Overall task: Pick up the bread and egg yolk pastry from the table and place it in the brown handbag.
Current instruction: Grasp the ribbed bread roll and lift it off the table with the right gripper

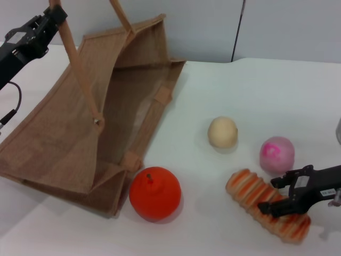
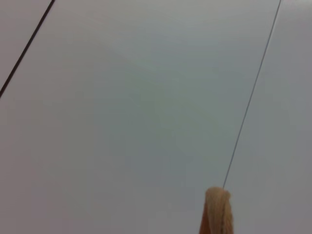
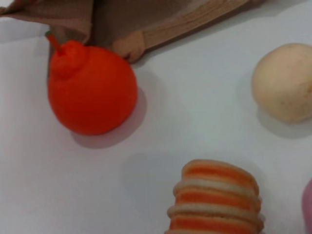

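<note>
The bread point(image 1: 266, 205), a long loaf with orange and cream stripes, lies on the white table at the front right; its end also shows in the right wrist view point(image 3: 215, 200). My right gripper point(image 1: 274, 194) is open, its jaws over the loaf's middle. The egg yolk pastry point(image 1: 222, 132), a pale beige ball, sits on the table behind the bread and shows in the right wrist view point(image 3: 285, 80). The brown handbag point(image 1: 69, 133) lies at the left with its mouth facing the food. My left gripper point(image 1: 53, 13) is shut on one tan handle point(image 1: 80, 69) and holds it up; the handle's tip shows in the left wrist view point(image 2: 218, 212).
An orange-red fruit point(image 1: 154, 193) with a stem sits just in front of the bag's mouth, also in the right wrist view point(image 3: 90, 90). A pink ball point(image 1: 277, 153) with a magenta mark lies right of the pastry, just behind the bread. Bare table lies between the bag and the pastry.
</note>
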You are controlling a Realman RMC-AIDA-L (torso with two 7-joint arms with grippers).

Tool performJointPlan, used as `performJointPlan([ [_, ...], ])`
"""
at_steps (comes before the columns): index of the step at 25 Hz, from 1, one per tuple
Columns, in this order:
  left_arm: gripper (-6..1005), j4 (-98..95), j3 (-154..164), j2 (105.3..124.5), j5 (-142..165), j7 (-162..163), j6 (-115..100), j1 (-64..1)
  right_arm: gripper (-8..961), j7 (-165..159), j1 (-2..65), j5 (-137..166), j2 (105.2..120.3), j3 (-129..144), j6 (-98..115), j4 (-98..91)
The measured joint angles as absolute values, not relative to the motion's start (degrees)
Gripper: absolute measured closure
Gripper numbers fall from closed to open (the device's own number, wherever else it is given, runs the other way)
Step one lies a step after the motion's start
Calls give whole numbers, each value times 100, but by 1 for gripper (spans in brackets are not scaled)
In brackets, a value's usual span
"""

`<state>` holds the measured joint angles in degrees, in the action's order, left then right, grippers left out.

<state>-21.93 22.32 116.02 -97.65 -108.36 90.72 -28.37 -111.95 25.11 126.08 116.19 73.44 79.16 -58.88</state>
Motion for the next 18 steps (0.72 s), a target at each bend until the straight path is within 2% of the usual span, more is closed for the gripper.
performJointPlan([
  [9,883,-2186,2232,11602,-9765,-10853,9056,-2860,186,-11164,2595,12612,11607,7467,7961,-5847],
  [13,883,-2171,2232,11602,-9765,-10854,9012,-2880,328,-11214,2655,12573,11593,7410,8102,-5815],
  [18,882,-2163,2232,11602,-9748,-10854,8974,-2900,391,-11180,2662,12561,11583,7377,8137,-5842],
])
